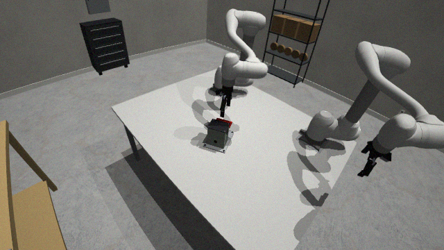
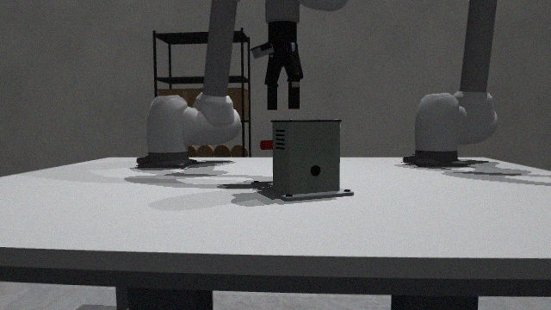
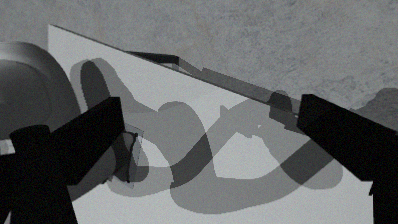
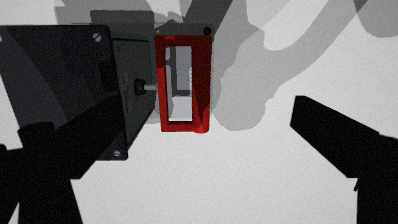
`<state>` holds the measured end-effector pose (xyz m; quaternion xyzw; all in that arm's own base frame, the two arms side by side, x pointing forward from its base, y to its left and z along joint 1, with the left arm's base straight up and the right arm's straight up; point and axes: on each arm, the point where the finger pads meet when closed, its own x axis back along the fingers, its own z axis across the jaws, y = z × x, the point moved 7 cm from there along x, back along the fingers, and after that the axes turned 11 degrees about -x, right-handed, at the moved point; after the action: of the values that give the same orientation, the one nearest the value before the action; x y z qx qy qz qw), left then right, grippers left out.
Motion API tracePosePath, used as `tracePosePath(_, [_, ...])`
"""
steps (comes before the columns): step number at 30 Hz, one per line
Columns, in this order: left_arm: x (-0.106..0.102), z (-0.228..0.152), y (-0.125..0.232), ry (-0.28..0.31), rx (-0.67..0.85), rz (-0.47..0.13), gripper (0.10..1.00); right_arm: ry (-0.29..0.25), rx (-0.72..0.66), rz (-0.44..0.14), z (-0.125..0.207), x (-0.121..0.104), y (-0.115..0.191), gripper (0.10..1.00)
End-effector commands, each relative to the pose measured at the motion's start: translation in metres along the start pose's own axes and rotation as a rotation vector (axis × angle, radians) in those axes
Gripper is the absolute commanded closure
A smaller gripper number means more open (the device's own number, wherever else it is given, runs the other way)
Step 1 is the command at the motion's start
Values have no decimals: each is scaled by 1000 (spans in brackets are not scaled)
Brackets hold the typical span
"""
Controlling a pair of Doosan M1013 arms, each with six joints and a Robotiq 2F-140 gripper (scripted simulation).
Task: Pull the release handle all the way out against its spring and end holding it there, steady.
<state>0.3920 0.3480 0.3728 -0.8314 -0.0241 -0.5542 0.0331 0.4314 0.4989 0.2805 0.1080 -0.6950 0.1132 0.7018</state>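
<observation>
The housing, a grey-green box with a dark lid, stands upright on a base plate. The red release handle, a rectangular loop, sticks out from one side on a short metal rod, a small gap off the wall. My right gripper is open and empty, pointing down above the housing and handle, touching neither. In the right wrist view the handle lies between its fingers, below them. My left gripper is open and empty, far from the housing, near the table's edge.
The white table carries both arm bases. The left arm's base is well to the side of the housing. A shelf rack, a dark drawer cabinet and a wooden piece of furniture stand off the table.
</observation>
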Motion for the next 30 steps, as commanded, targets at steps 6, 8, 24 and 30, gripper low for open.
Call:
tracePosePath(6, [-60, -95, -57, 23, -95, -146, 98, -1, 0, -1, 0, 1, 0, 98])
tracePosePath(8, [-60, -95, -57, 23, -95, -146, 98, -1, 0, -1, 0, 1, 0, 98])
tracePosePath(24, [-164, -258, -70, 190, -234, -347, 98, -1, 0, -1, 0, 1, 0, 98])
tracePosePath(30, [-194, -303, -55, 271, -273, -387, 98, -1, 0, -1, 0, 1, 0, 98])
